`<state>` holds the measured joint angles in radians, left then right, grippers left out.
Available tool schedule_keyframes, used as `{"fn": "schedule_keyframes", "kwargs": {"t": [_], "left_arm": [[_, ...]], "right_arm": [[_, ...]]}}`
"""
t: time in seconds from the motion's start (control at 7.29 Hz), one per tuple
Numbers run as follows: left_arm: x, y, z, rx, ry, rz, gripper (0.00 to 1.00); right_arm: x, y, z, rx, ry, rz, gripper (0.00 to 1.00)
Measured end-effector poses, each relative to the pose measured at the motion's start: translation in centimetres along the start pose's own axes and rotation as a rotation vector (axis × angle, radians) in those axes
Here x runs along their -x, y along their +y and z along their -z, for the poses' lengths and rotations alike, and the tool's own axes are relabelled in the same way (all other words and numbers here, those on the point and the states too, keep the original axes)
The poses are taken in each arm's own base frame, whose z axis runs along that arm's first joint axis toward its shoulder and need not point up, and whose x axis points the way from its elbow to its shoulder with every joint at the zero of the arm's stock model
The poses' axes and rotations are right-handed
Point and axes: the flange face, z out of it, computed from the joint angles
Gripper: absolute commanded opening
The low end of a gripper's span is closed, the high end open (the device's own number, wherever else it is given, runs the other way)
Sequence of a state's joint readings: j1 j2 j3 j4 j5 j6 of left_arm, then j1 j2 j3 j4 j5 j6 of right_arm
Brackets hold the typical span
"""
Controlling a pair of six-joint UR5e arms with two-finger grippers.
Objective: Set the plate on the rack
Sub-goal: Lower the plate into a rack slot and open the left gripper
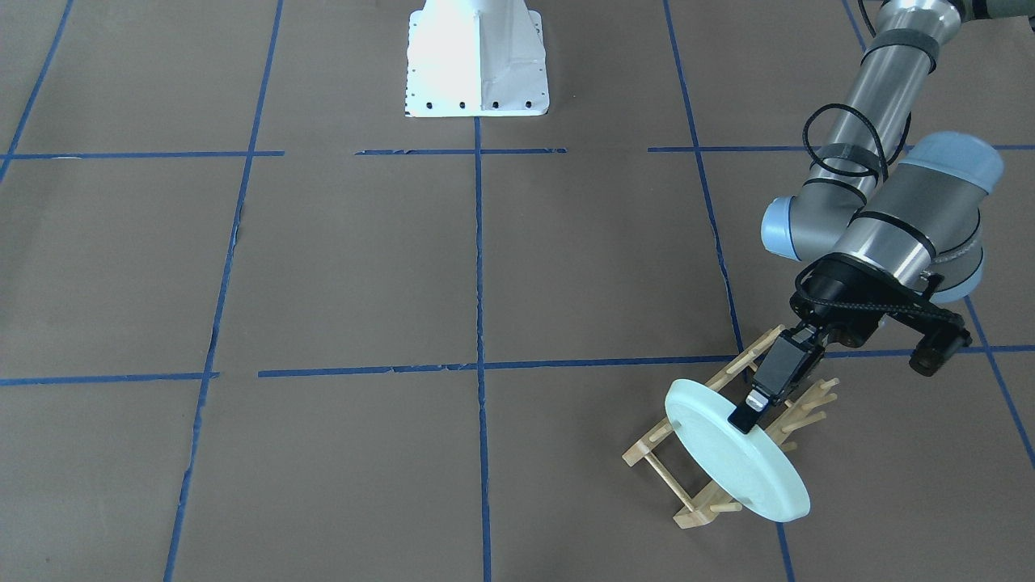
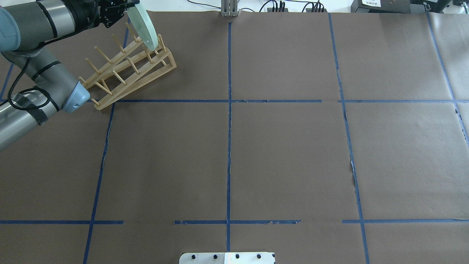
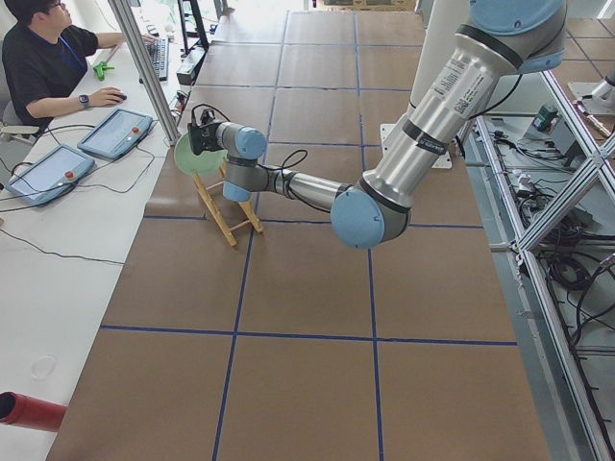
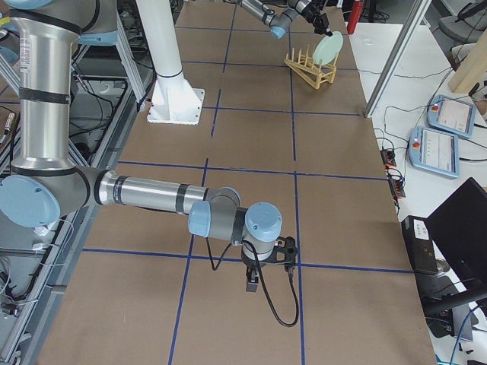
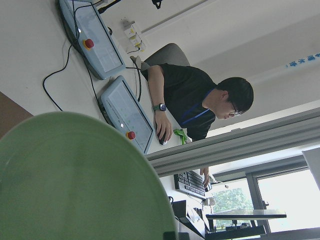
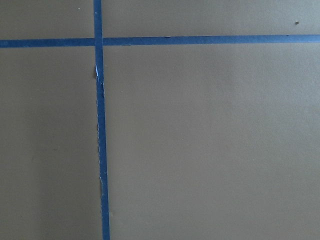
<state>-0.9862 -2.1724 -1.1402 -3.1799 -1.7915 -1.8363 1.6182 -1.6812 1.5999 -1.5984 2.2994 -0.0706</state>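
Observation:
The pale mint-green plate (image 1: 728,461) stands on edge, tilted, with its lower rim down among the pegs at one end of the light wooden rack (image 1: 643,451). My left gripper (image 1: 745,416) is shut on the plate's upper rim. In the overhead view the plate (image 2: 144,29) and the rack (image 2: 128,79) are at the table's far left corner, with the left gripper (image 2: 126,6) above them. The plate (image 5: 75,185) fills the lower left of the left wrist view. My right gripper (image 4: 253,283) hangs low over bare table; I cannot tell whether it is open or shut.
The white robot base (image 1: 477,73) stands at the table's middle edge. Blue tape lines (image 6: 99,125) cross the brown table cover. An operator (image 3: 43,58) sits at a side desk with tablets (image 3: 115,133) close behind the rack. An aluminium post (image 3: 144,67) stands near it.

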Motion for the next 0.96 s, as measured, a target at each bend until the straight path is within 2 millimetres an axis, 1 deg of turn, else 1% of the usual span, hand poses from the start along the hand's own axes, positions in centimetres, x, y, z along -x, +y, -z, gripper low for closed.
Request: {"fn": "schedule_keyframes", "kwargs": {"t": [0.14, 0.27, 0.55, 0.96], "left_arm": [[0.5, 0.0, -0.1, -0.001, -0.008, 0.002, 0.00], [1.0, -0.1, -0.2, -0.004, -0.017, 0.005, 0.99], [1.8, -0.1, -0.4, -0.006, -0.034, 0.009, 1.00], [2.5, 0.2, -0.6, -0.002, -0.045, -0.005, 1.00]], "right_arm": [[0.0, 0.0, 0.0, 0.000, 0.000, 0.000, 1.00], [0.0, 0.0, 0.0, 0.000, 0.000, 0.000, 1.00], [0.0, 0.0, 0.0, 0.000, 0.000, 0.001, 1.00], [0.0, 0.0, 0.0, 0.001, 0.000, 0.001, 1.00]]}}
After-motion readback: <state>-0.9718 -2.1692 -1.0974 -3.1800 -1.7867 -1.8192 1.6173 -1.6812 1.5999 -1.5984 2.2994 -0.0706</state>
